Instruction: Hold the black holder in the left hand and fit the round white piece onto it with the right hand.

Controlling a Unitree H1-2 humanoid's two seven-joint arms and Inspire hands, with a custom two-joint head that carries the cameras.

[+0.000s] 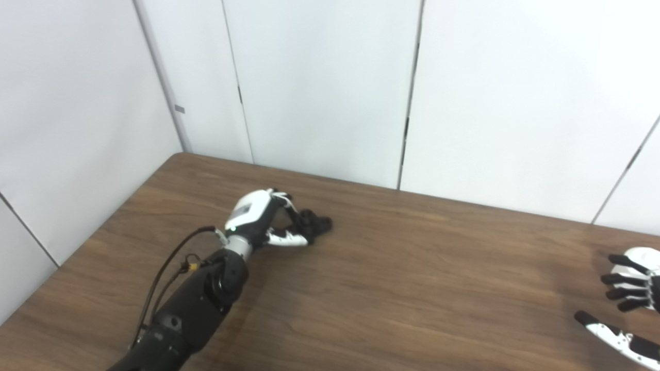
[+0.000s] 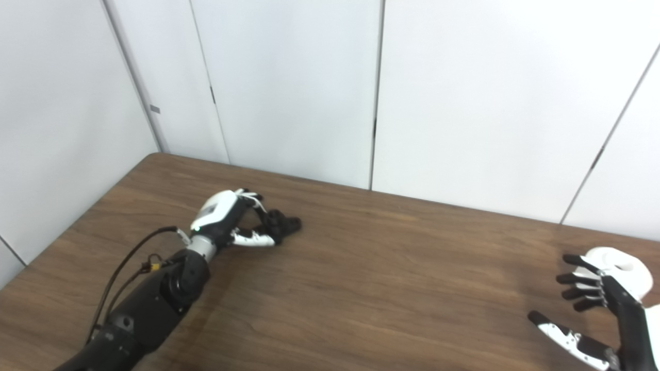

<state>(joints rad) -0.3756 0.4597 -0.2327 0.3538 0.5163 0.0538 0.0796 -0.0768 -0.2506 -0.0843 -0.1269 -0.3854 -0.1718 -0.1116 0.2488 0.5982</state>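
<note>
The black holder (image 1: 315, 225) lies on the wooden table at its left middle. My left hand (image 1: 265, 219) is curled around it, fingers and thumb closed on its near end. The round white piece (image 2: 621, 267) rests on the table at the far right. My right hand (image 2: 593, 309) hovers just in front of it, fingers spread and thumb apart, holding nothing. In the left eye view only part of the right hand (image 1: 631, 301) and of the white piece (image 1: 642, 257) shows at the picture's edge.
The brown wooden table (image 1: 412, 278) stands in a corner of white panel walls (image 1: 330, 87). A black cable (image 1: 170, 263) loops beside my left forearm. The table's left edge runs close to the left arm.
</note>
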